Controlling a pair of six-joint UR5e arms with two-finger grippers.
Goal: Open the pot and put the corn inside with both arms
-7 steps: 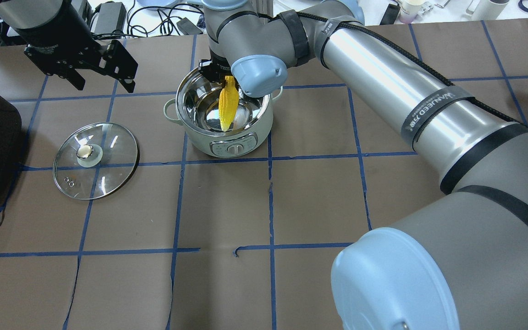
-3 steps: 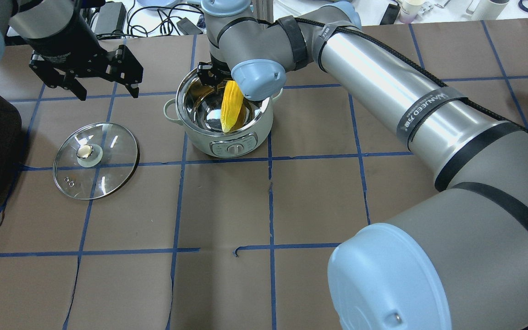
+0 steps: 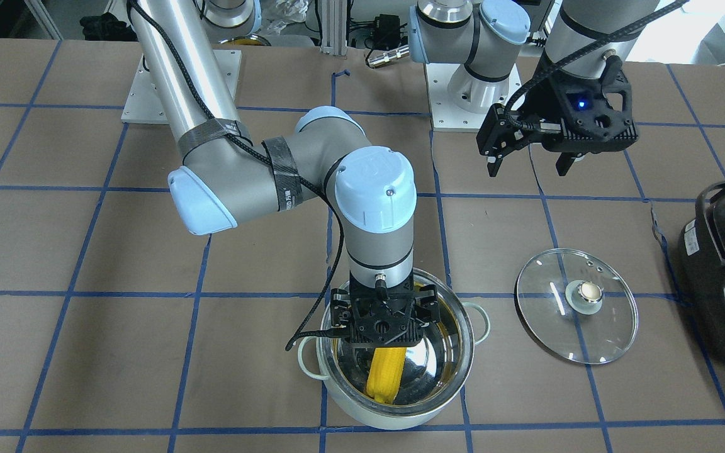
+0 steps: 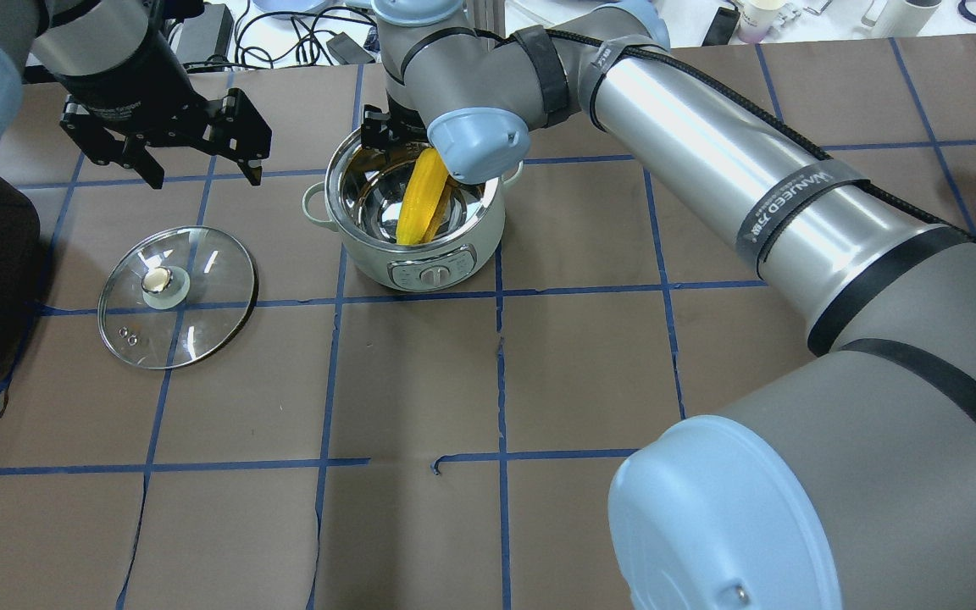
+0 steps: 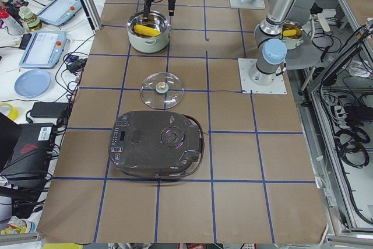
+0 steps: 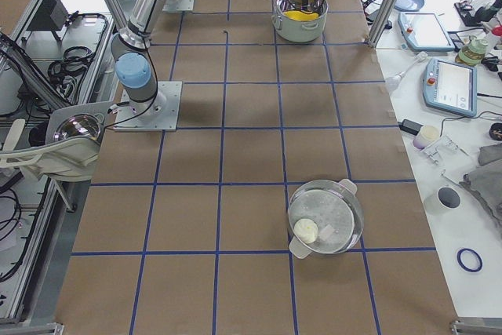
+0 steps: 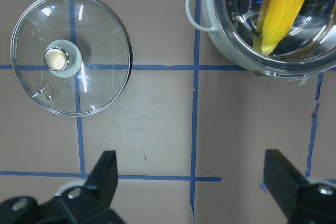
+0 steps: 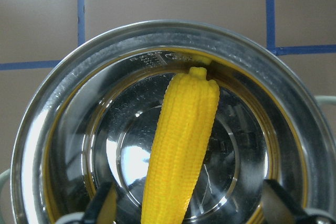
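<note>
Lid point(image 4: 200, 284) lies beside the pot point(image 4: 367, 254); corn point(image 4: 418, 202) leans inside it, below the wide-spread right gripper point(image 3: 380, 336). Left gripper point(image 4: 204, 176) is wide and empty. Probably only retreat remains.

left claw point(image 4: 204, 169): raised, jaws apart | right claw point(image 3: 380, 333): pointing down, jaws apart

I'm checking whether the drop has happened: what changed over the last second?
The right gripper, now open, let go of the corn, which tipped from hanging upright to leaning inside the pot, tip down. The left gripper drifted slightly toward the pot, open throughout. Pot and lid stayed put.
</note>
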